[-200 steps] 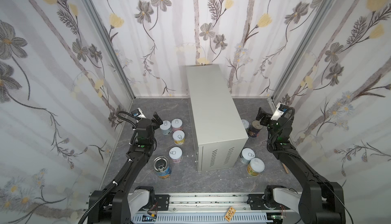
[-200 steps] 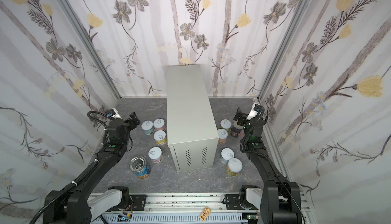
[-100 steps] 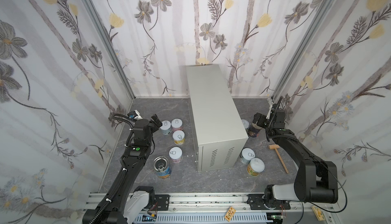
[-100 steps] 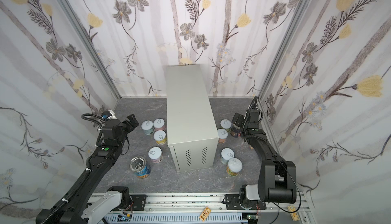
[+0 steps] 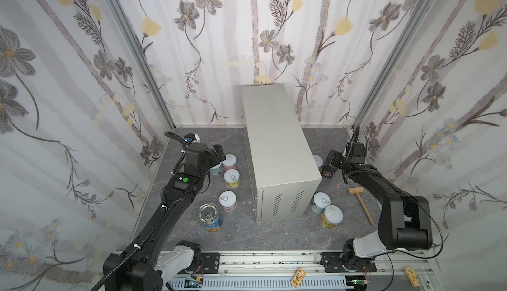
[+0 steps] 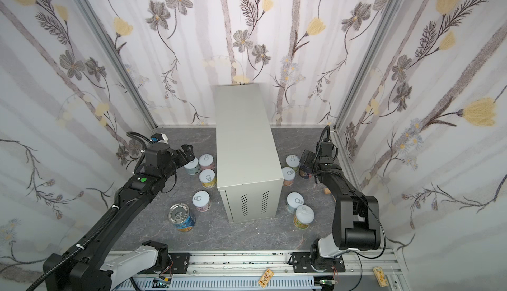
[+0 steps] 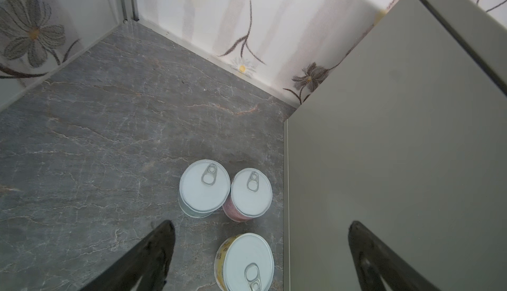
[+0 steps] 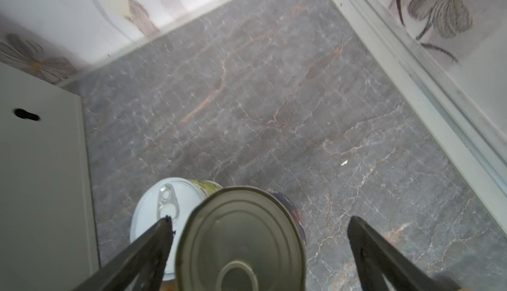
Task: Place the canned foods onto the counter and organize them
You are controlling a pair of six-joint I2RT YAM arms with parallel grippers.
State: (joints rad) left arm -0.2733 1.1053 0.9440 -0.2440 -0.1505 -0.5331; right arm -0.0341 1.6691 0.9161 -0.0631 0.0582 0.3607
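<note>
The counter (image 5: 277, 149) (image 6: 244, 149), a tall beige-grey cabinet, stands mid-floor with a bare top. Left of it stand three white-lidded cans (image 5: 231, 178) (image 7: 204, 185) close together, a fourth (image 5: 227, 200) nearer, and a blue metal-topped can (image 5: 210, 216). My left gripper (image 5: 219, 153) (image 7: 260, 229) hangs open above the yellow-labelled can (image 7: 247, 262), holding nothing. On the right, my right gripper (image 5: 333, 160) (image 8: 260, 221) is open astride the dark navy can (image 8: 241, 243), with a white-lidded can (image 8: 164, 204) beside it. Two more cans (image 5: 321, 201) (image 5: 332, 216) stand near the counter's front corner.
A small wooden mallet (image 5: 359, 201) lies on the dark marbled floor (image 5: 274, 234) by the right arm. Flowered walls close in on three sides. The counter's side (image 7: 397, 152) stands right beside the left cans.
The left gripper has moved right, over the group of cans. The right arm has folded back and lowered, its gripper settling over the navy can. Both grippers stayed open.
</note>
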